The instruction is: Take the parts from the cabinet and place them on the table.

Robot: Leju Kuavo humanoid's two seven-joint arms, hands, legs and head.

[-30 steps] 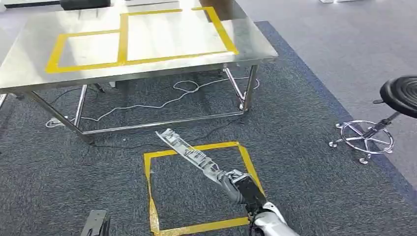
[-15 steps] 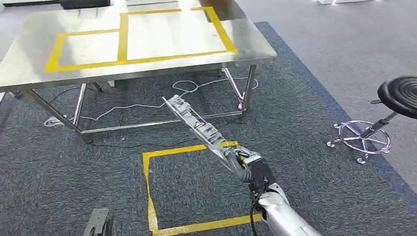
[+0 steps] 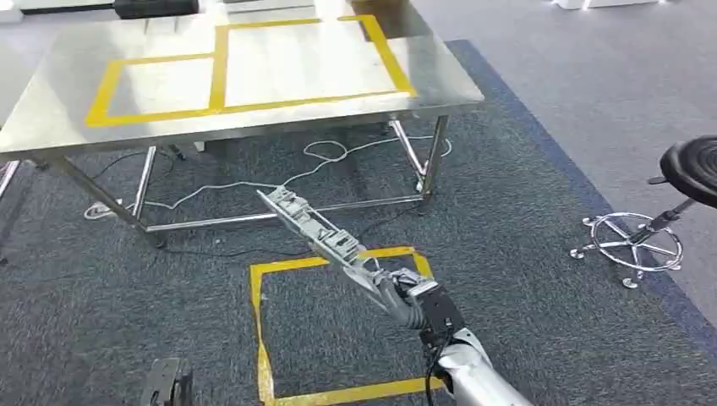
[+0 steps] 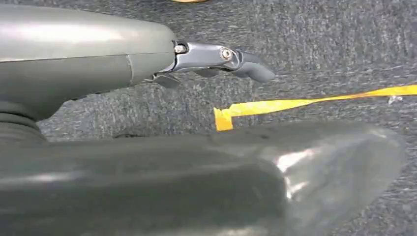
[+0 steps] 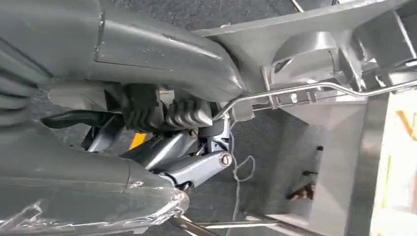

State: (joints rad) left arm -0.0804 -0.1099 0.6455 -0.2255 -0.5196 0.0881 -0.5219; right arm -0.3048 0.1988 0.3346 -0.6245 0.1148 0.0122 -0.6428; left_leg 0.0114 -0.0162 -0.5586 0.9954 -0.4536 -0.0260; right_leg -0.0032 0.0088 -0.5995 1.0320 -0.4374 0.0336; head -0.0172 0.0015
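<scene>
My right hand (image 3: 404, 300) grips one end of a long grey ribbed part (image 3: 317, 233), which slants up and to the left above the carpet, its far tip short of the table. In the right wrist view the fingers (image 5: 167, 115) wrap around the part (image 5: 319, 49), along which a thin wire rod runs. The steel table (image 3: 51, 101) stands ahead, marked with two yellow tape rectangles. Low beside my body hangs my left hand (image 3: 165, 382); its fingers (image 4: 246, 66) stick out over the carpet with nothing in them.
A yellow tape square (image 3: 258, 321) marks the carpet under the right arm. White cables (image 3: 330, 152) lie under the table between its legs. A black stool (image 3: 689, 169) on a chrome base stands at the right. A dark object (image 3: 156, 8) lies at the table's far edge.
My right arm lifted the part toward the table, then sank slightly and swung it left. The camera has shifted a little. The left hand stays hanging.
</scene>
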